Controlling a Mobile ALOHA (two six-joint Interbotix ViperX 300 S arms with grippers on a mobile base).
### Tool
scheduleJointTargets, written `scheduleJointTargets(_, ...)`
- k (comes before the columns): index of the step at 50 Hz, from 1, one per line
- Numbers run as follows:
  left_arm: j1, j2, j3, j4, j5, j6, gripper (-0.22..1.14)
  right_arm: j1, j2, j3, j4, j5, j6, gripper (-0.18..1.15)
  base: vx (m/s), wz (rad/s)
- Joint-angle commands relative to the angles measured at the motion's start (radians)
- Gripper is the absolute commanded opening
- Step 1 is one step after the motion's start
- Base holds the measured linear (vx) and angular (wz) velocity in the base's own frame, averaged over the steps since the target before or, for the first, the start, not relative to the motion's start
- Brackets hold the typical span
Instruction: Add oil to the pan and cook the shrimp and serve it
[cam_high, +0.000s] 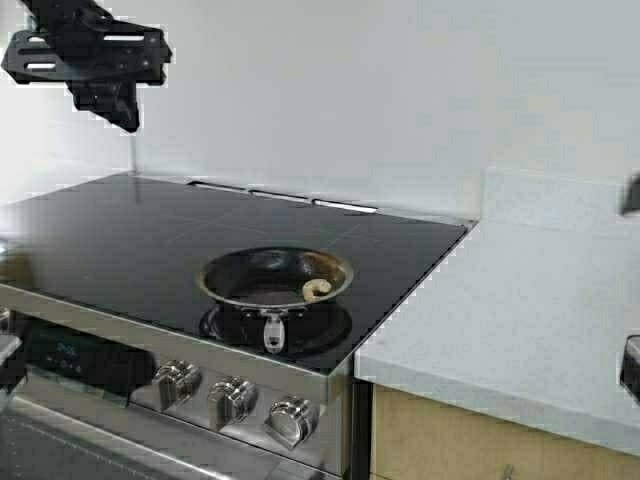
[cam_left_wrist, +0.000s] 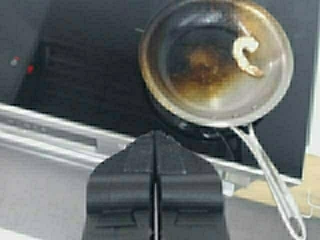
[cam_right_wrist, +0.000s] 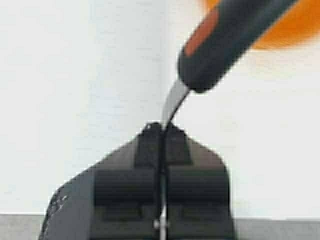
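High view shows the pan (cam_high: 275, 280) sitting on the near right burner of the black glass cooktop (cam_high: 120, 240), its short metal handle pointing toward the near edge above the row of knobs (cam_high: 232, 400). The shrimp (cam_high: 316, 290) lies curled inside the pan, against its right wall. To the right of the stove runs a pale speckled surface (cam_high: 520, 330).

The left gripper (cam_high: 95, 55) hangs high by the near edge of the cooktop, well apart from the pan. From the left wrist view its jaws are pressed together with nothing between them (cam_left_wrist: 155, 170), and beyond them the pan (cam_left_wrist: 215, 60) shows a browned, oily patch in the middle of its floor, with the shrimp (cam_left_wrist: 246, 55) off to one side of that patch.

The right gripper barely enters the high view (only dark slivers at the right edge). In the right wrist view its jaws (cam_right_wrist: 161, 150) are pinching a thin metal blade that leads to a dark handle with an orange stripe (cam_right_wrist: 225, 40), probably a spatula, though its working end is hidden. An orange shape (cam_right_wrist: 295, 27) sits blurred behind the handle.
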Motion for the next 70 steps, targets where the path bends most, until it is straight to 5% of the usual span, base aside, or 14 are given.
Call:
scheduleJointTargets(1, -0.003, -0.015, -0.021, -0.002, -0.003, -0.002, 0.04, -0.075, 0.038, -0.005, -0.017, 0.02, 0.0, 0.09, 0.0, 0.0)
scheduleJointTargets(30, -0.003, -0.015, -0.011, -0.005, -0.005, -0.003, 0.04, -0.247, 0.419, -0.103, -0.017, 0.008, 0.003, 0.09, 0.0, 0.0)
scheduleJointTargets(70, -0.003, 0.038, -0.015, -0.005, -0.011, -0.005, 0.04, -0.247, 0.735, -0.328, -0.048, 0.078, -0.021, 0.09, 0.0, 0.0)
